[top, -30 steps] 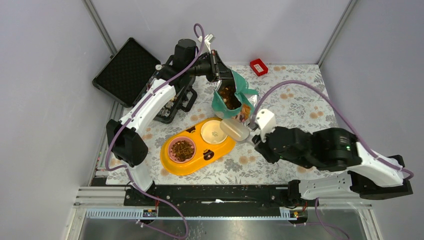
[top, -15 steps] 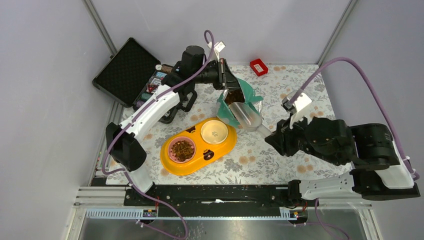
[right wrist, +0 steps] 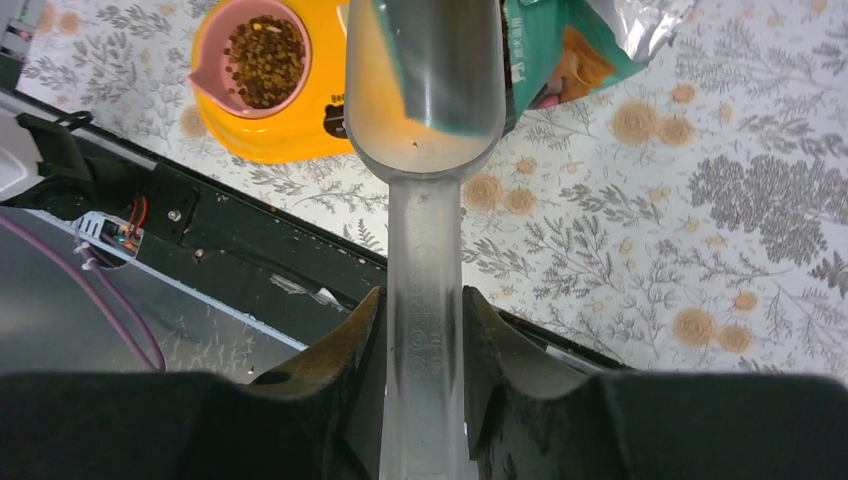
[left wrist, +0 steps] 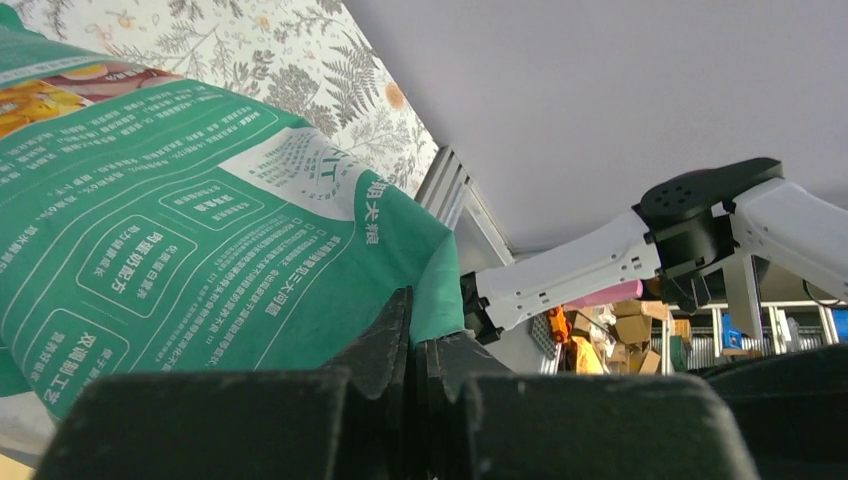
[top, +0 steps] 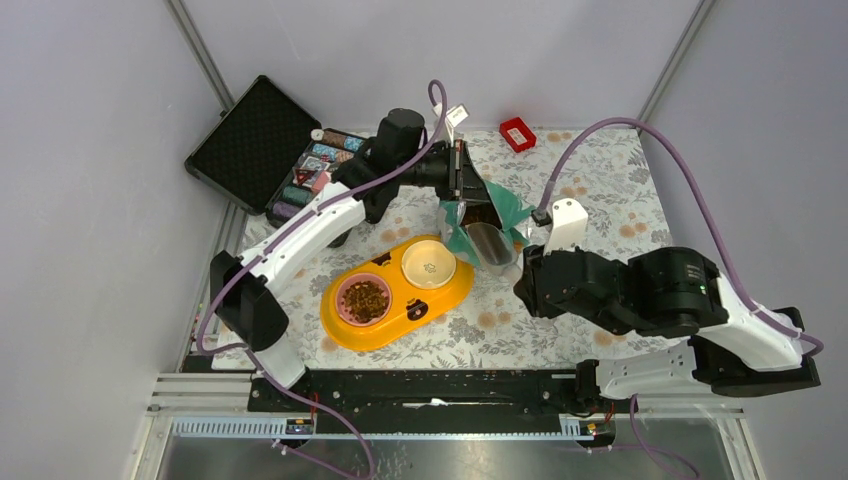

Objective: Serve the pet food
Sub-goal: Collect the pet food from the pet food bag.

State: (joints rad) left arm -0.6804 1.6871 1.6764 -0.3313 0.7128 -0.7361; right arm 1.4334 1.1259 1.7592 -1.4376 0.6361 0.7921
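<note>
The teal-and-white pouch [top: 500, 205] stands behind the orange feeder [top: 400, 322]. My left gripper [top: 463, 176] is shut on the pouch's top rim and holds the mouth open; the left wrist view shows the teal rim [left wrist: 440, 290] pinched between the jaws of that gripper [left wrist: 415, 350]. Brown pet food [top: 480, 213] shows inside the mouth. My right gripper [right wrist: 423, 330] is shut on the handle of a clear scoop [right wrist: 425, 90]. The scoop [top: 490, 245] lies at the pouch mouth and looks nearly empty. The pink bowl [top: 364, 298] holds kibble [right wrist: 262, 50]. The white bowl [top: 428, 265] is empty.
An open black case [top: 255, 135] with small items stands at the back left, on the floral cloth. A small red object [top: 517, 133] lies at the back edge. A black rail [top: 430, 385] runs along the near edge.
My right arm has turned the scoop at the pouch mouth. My left gripper has moved right with the pouch rim.
</note>
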